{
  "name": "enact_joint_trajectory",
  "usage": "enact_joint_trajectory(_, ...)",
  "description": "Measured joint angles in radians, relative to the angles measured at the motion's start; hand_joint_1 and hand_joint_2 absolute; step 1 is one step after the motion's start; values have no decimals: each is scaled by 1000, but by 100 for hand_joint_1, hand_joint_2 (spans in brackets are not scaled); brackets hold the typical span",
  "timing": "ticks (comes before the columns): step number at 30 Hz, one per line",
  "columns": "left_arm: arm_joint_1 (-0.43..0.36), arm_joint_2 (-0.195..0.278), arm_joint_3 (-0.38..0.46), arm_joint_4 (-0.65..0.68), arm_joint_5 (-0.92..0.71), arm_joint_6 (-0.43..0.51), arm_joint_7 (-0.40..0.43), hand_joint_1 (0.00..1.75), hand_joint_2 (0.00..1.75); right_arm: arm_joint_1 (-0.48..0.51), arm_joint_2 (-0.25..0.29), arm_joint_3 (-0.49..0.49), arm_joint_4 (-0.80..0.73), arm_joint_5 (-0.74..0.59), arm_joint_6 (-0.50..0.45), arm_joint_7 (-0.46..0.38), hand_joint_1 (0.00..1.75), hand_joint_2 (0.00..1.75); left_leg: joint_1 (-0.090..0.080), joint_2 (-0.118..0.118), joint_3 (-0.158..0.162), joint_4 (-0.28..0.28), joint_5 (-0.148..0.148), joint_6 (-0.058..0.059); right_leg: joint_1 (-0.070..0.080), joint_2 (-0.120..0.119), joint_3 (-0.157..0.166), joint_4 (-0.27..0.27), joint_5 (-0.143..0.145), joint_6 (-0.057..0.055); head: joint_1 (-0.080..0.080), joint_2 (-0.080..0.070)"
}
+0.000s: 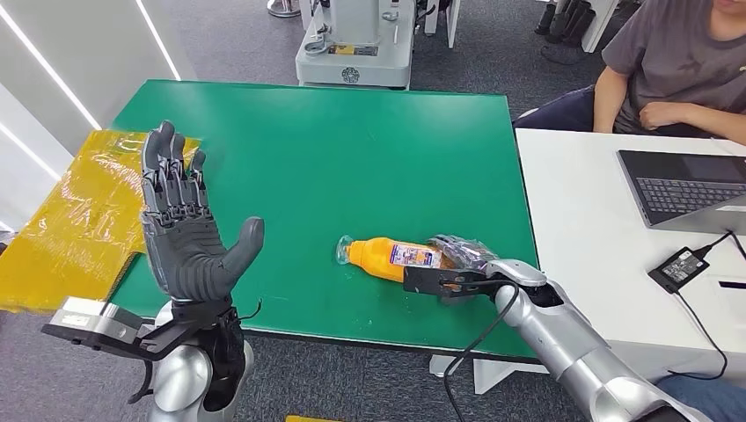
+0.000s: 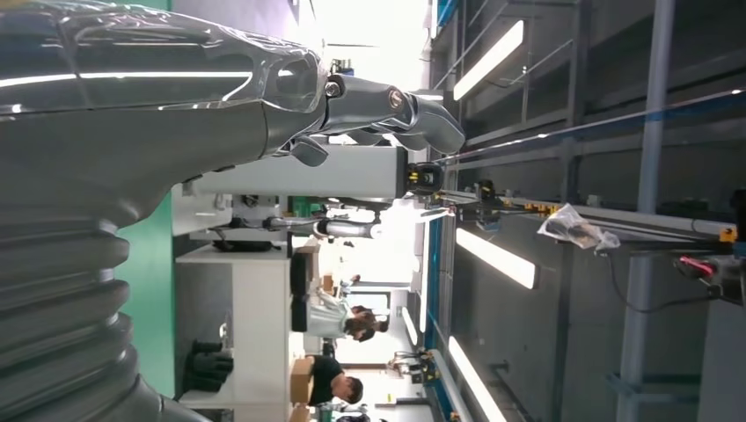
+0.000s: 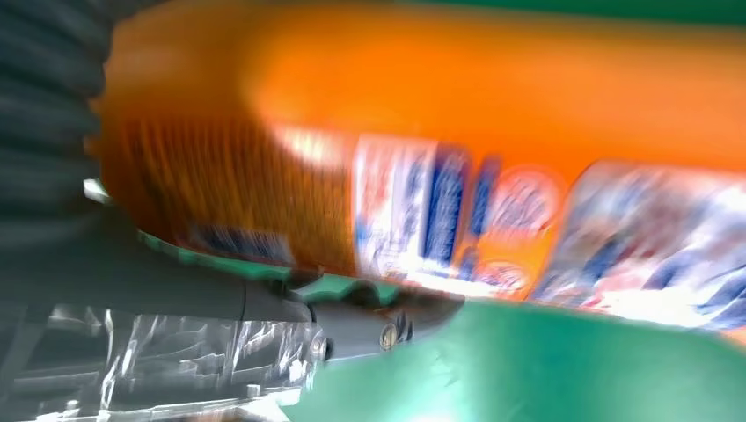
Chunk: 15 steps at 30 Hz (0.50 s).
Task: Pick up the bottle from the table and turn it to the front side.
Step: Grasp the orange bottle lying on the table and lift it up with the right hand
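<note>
Lying on its side on the green tabletop [image 1: 352,149], the orange bottle [image 1: 387,258] pointed its clear cap toward my left, with its label facing up and its base end under my right hand [image 1: 462,264]. From the head view I saw that hand draped over the bottle's base, its dark fingers [image 1: 457,249] extended along the far side and a flat dark part reaching along the near side of the bottle toward the label. In the right wrist view the bottle [image 3: 457,149] filled the frame, blurred, its orange body and blue-and-white label pressed close against the grey thumb [image 3: 352,321], with green tabletop beneath. I read the right hand as being at the bottle, which remained in contact with the tabletop; whether the hand had a firm grasp on it I could not tell.

My left hand [image 1: 186,230] was raised above the near left corner of the tabletop, palm toward the camera, fingers [image 1: 171,167] straight and spread, thumb out to the side, grasping nothing. In the left wrist view the left hand [image 2: 352,110] pointed into the open room.

A yellow plastic sheet [image 1: 79,211] lay beside the tabletop's left edge. A person [image 1: 669,70] sat at a white desk [image 1: 589,229] to the right, which carried a laptop [image 1: 686,186] and a black power adapter [image 1: 679,269].
</note>
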Motion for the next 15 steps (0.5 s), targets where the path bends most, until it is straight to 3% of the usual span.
enact_joint_trajectory(10, -4, 4, -14, 1, 10, 13, 12, 0, 175, 2, -29, 23, 3, 6, -24, 56, 0, 175, 0, 0, 0, 0, 0, 0, 0, 0, 0, 0, 0, 0, 0, 0)
enact_joint_trajectory(14, -4, 7, -17, 1, 13, 22, 18, 0, 175, 1, -32, 29, 3, 18, -55, 66, 168, 175, 0, 0, 0, 0, 0, 0, 0, 0, 0, 0, 0, 0, 0, 0)
enact_joint_trajectory(15, -3, 7, -18, 1, 14, 24, 18, 0, 175, 1, -32, 31, 3, 20, -64, 67, 171, 175, 0, 0, -1, 0, 0, 0, 0, 0, 0, 0, 0, 0, 0, 0)
